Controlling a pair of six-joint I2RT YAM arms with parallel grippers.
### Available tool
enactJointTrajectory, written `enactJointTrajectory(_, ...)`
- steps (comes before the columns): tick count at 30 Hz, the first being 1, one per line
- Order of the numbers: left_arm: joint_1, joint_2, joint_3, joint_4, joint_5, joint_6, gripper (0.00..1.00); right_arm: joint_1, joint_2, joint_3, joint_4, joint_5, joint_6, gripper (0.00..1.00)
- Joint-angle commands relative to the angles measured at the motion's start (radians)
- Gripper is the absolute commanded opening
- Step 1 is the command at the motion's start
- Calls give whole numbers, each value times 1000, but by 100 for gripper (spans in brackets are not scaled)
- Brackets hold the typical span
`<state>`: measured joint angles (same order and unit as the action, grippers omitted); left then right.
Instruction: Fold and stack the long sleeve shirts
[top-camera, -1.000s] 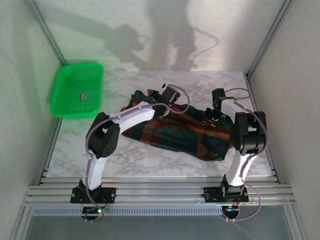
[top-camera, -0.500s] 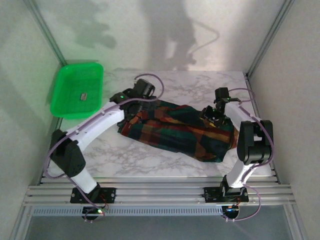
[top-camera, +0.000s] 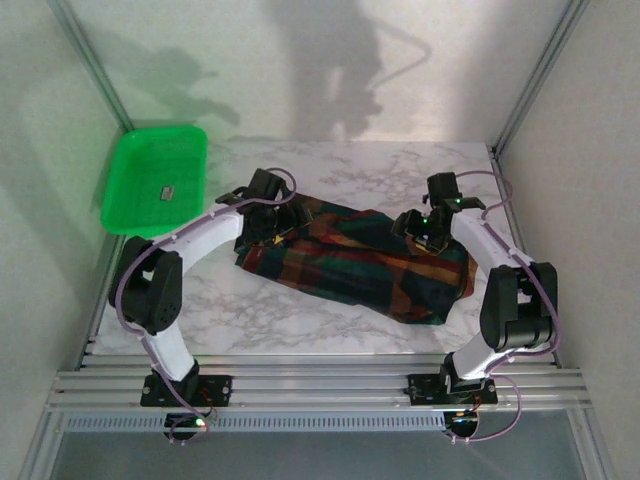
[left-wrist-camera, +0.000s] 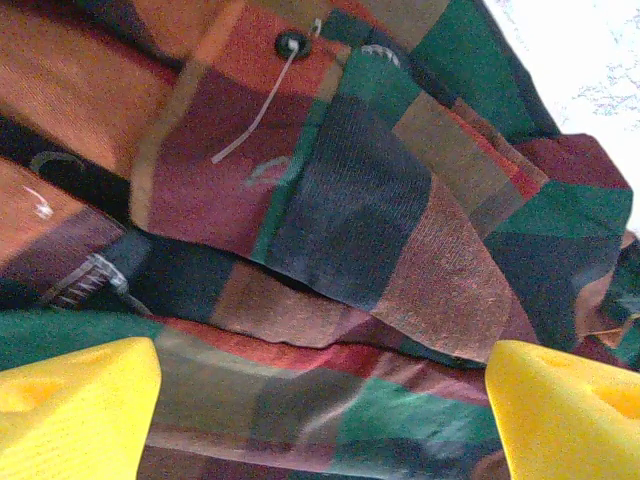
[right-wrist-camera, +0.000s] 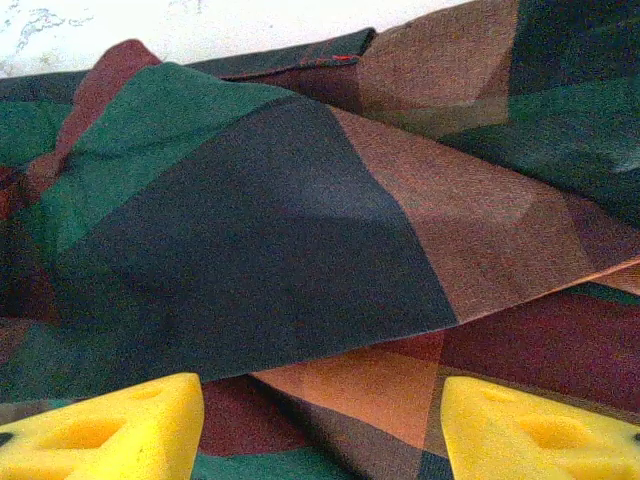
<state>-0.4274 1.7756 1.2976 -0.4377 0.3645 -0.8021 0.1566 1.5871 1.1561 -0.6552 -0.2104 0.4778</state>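
Left tool (left-wrist-camera: 320, 405) above plaid shirt (left-wrist-camera: 345, 205)

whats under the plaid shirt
The soft plaid cloth shirt lies bunched on the white marble-patterned tabletop, which shows around it. Anything beneath its folds is covered and cannot be seen.

Inspector A: The shirt (top-camera: 350, 265) is showing soft woven cloth, matt and finely ribbed. The tray (top-camera: 145, 160)?
Inspector B: It is presenting smooth, glossy plastic. The table (top-camera: 250, 320) is showing a smooth marbled finish; the fingertips (left-wrist-camera: 70, 410) are looking like matt yellow plastic.
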Motion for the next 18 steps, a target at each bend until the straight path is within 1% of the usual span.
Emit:
enactJointTrajectory(1,18,-4,-45,81,53,-184,83,14,35,17,-23,-17,-43,64)
enactJointTrajectory(2,23,-5,-70,118,57,-227,82,19,48,30,-34,-8,-55,64)
enactJointTrajectory(4,30,20,-68,131,31,-271,80,25,58,34,-22,-11,-68,63)
enactJointTrajectory(7,35,58,-36,133,11,-306,78,29,78,49,-16,-44,-78,63)
enactJointTrajectory(11,41,81,-32,130,-27,-349,77,31,106,67,-20,-45,-87,63)
enactJointTrajectory(13,48,105,-36,169,-23,-362,74,31,119,67,-8,-49,-87,62)
enactJointTrajectory(15,55,145,-20,197,2,-380,69,31,126,72,-10,-47,-81,62)
enactJointTrajectory(18,58,176,17,203,-15,-382,65,31,120,59,-4,-48,-84,62)
